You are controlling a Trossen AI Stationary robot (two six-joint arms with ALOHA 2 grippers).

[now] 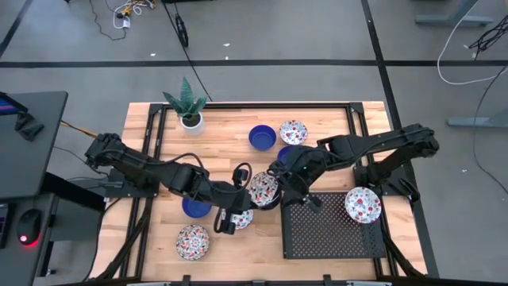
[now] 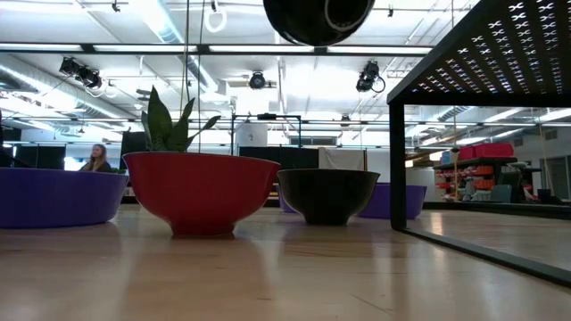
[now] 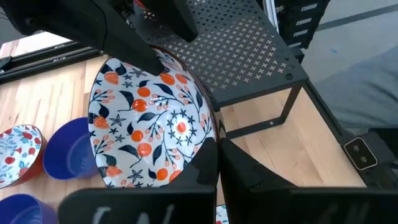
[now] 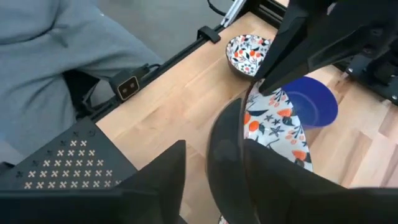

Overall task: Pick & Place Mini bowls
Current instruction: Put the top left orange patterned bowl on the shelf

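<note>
A white floral mini bowl (image 1: 263, 189) hangs tilted in the air at mid-table between both grippers; it also shows as the floral bowl (image 3: 149, 118). My left gripper (image 3: 219, 155) is shut on its rim. My right gripper (image 4: 214, 152) is open, with one finger outside the bowl's dark wall (image 4: 224, 143) and one over its patterned inside. A second floral bowl (image 1: 242, 216) sits below the left gripper. Another floral bowl (image 1: 363, 205) rests on the black perforated rack (image 1: 317, 226). My left gripper pinches the floral bowl's rim (image 3: 208, 140) between its two fingers, one on the patterned inside and one on the outer wall. It comes in at a downward slant from the table's left. The bowl is lifted clear and tilted, its opening turned toward the left wrist camera.
On the wood stand a blue bowl (image 1: 196, 208), a floral bowl (image 1: 193, 241), a blue bowl (image 1: 262, 137), a floral bowl (image 1: 293, 131) and a half-hidden blue bowl (image 1: 287, 152). A potted plant (image 1: 189, 111) stands at the far left. The rack's raised deck (image 2: 482, 62) fills the right front.
</note>
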